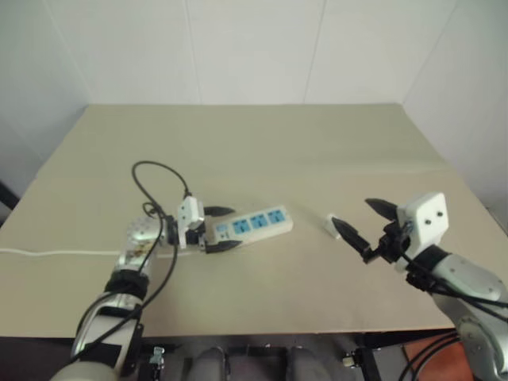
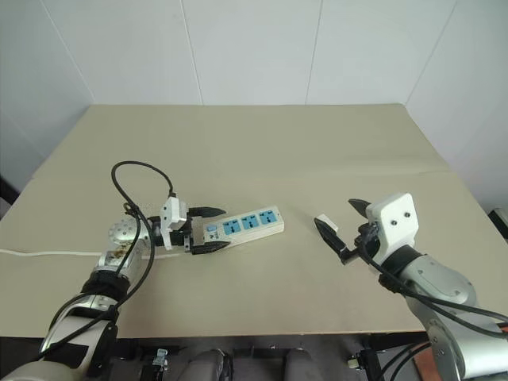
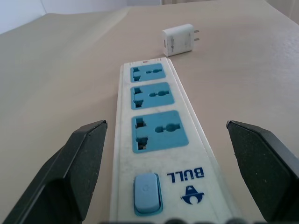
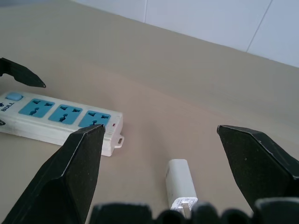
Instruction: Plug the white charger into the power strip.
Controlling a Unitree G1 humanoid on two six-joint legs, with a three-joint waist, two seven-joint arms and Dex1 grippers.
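The left gripper (image 1: 224, 228) is wide open around the switch end of the power strip (image 1: 252, 224), gripping nothing. The right gripper (image 1: 363, 225), also wide open and empty, hovers beside the white charger (image 3: 178, 39), which lies on the table (image 1: 254, 143) near the strip's far end.

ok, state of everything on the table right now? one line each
small white cube charger: lying on its side on the table, unplugged, free of both grippers, apart from the strip.
long white power strip with three blue sockets: flat on the table, all sockets empty, its switch end between the left gripper's fingers.
left gripper: open, straddling the strip, not clamped.
right gripper: open, hovering over the charger, not holding it.
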